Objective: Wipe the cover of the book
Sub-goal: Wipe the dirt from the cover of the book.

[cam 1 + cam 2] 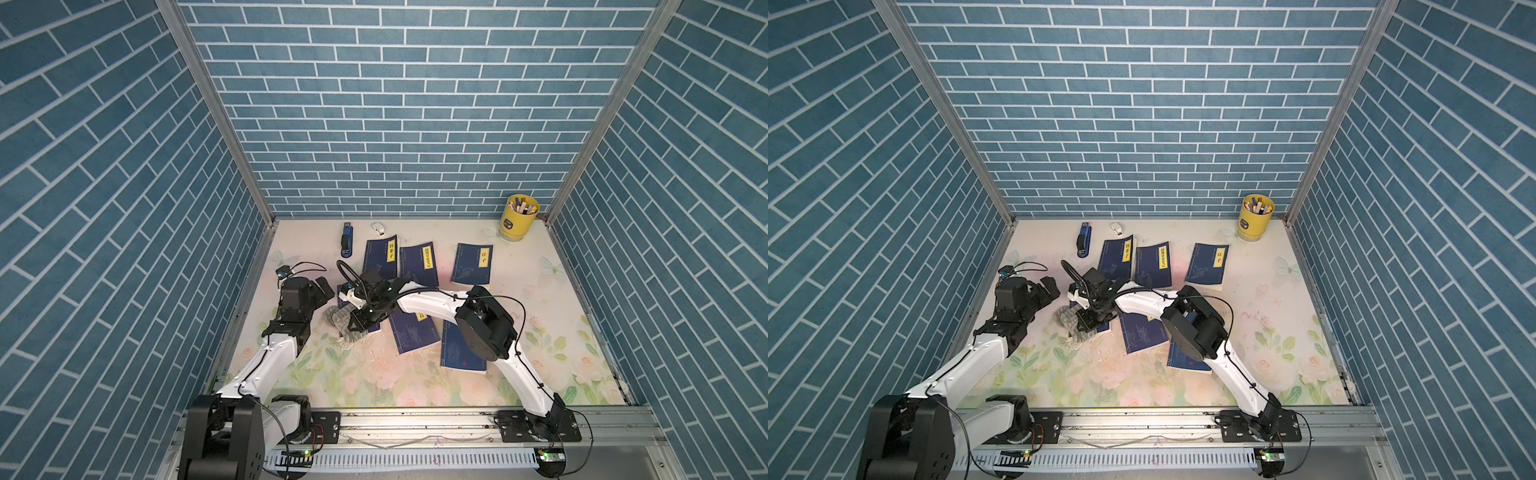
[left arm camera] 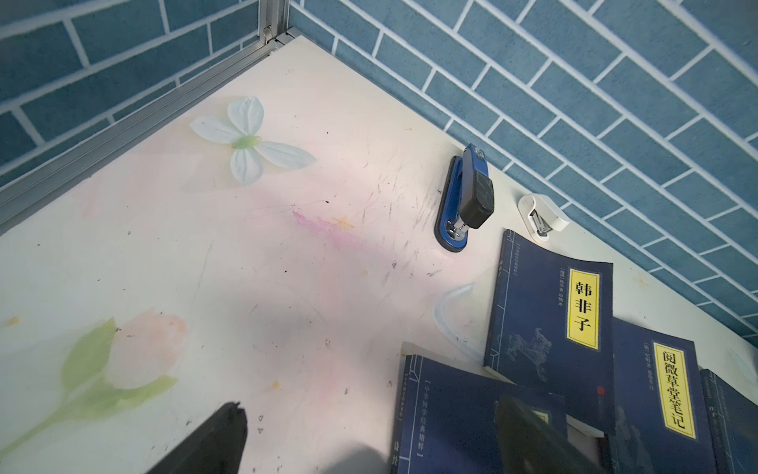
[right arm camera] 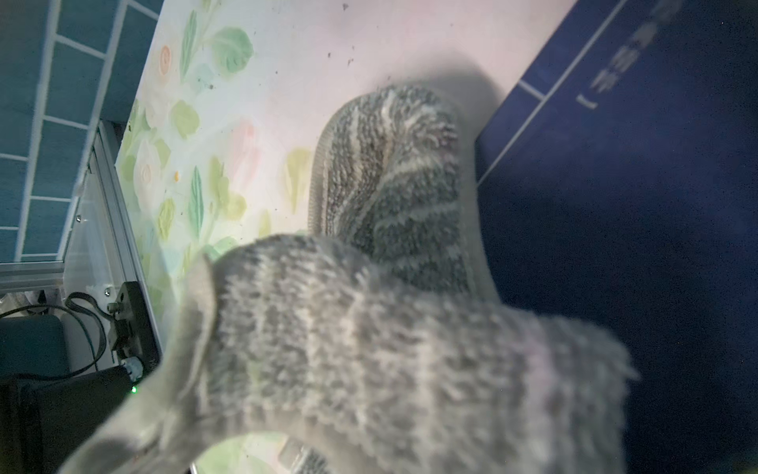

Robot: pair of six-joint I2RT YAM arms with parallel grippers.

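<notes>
A dark blue book [image 3: 615,205] lies at the table's left-middle, mostly hidden under my right arm in both top views; its corner shows in the left wrist view [image 2: 451,410]. A grey striped cloth [image 1: 338,320] [image 3: 389,184] is bunched over that book's left edge. My right gripper [image 1: 357,322] [image 1: 1086,322] is shut on the cloth, which hides its fingers in the right wrist view. My left gripper [image 1: 323,289] [image 2: 369,443] hovers open and empty just left of the book.
Several more blue books lie around: [image 1: 381,257], [image 1: 419,266], [image 1: 473,264], [image 1: 413,332], [image 1: 461,353]. A blue stapler [image 1: 347,245] and a small white stapler [image 1: 377,227] sit near the back wall. A yellow pen cup [image 1: 518,218] stands in the back right corner.
</notes>
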